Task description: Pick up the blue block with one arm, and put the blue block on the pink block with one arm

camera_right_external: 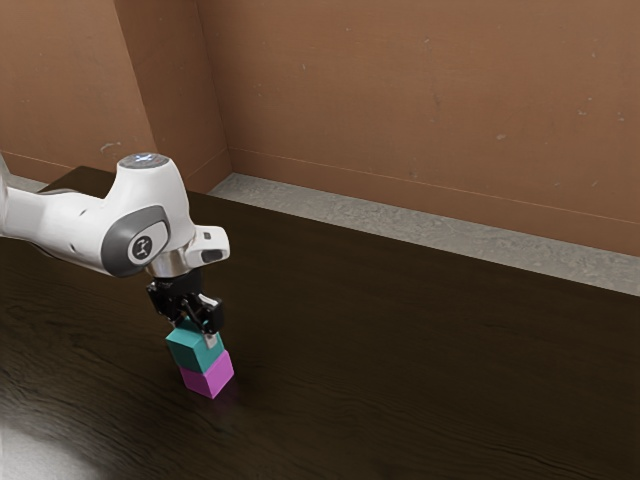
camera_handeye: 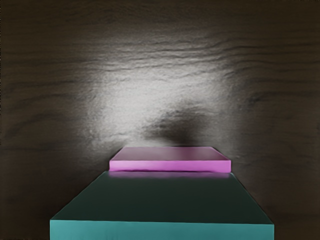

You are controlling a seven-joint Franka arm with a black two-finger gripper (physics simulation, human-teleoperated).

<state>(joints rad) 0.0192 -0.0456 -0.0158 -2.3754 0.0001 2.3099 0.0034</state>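
Two blocks in one stack on the dark table (camera_right_external: 420, 360), toward the exterior view's left | blue block (camera_right_external: 190, 350) rests on pink block (camera_right_external: 208, 376), touching, a little off-centre, pink edge shows beyond it | gripper (camera_right_external: 197, 322) directly above, at blue block's top | clamped or released: cannot tell
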